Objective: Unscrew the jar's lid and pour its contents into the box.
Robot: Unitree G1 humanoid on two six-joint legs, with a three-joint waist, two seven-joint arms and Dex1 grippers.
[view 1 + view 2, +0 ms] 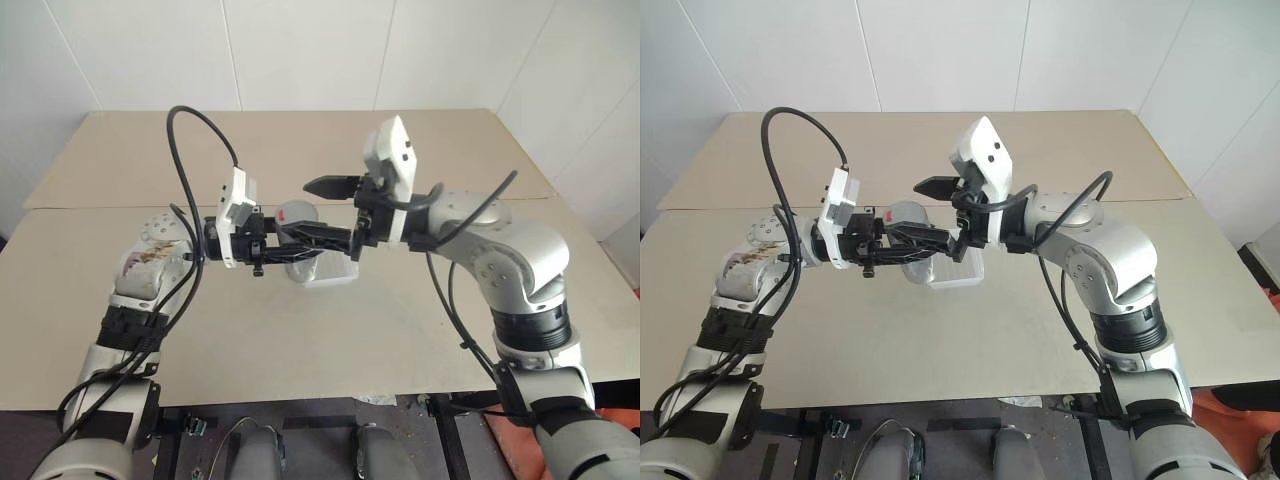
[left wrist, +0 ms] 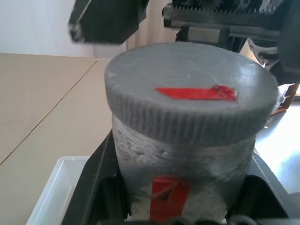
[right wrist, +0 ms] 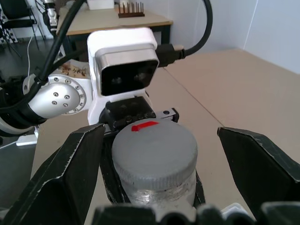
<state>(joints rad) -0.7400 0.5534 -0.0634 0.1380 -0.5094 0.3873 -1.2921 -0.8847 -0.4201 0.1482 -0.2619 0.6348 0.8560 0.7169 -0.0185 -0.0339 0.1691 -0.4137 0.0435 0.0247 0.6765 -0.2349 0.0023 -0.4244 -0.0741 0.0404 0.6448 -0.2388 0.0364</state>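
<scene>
My left gripper (image 1: 285, 238) is shut on the jar (image 2: 180, 168), a silvery-grey cylinder with a red and white label, and holds it up above the table. The lid (image 2: 187, 105), a ribbed grey cap with a red mark on top, sits on the jar. My right gripper (image 1: 325, 212) is open and faces the left one. Its fingers (image 3: 70, 178) stand on either side of the lid (image 3: 154, 150) with a gap on each side. The box (image 1: 328, 272), a translucent white tray, lies on the table just under the jar. The contents are hidden inside the jar.
The tan table (image 1: 400, 330) has a seam running across it behind the arms, and white walls stand close behind and to the right. Black cables (image 1: 185, 150) loop above the left arm and hang from the right forearm.
</scene>
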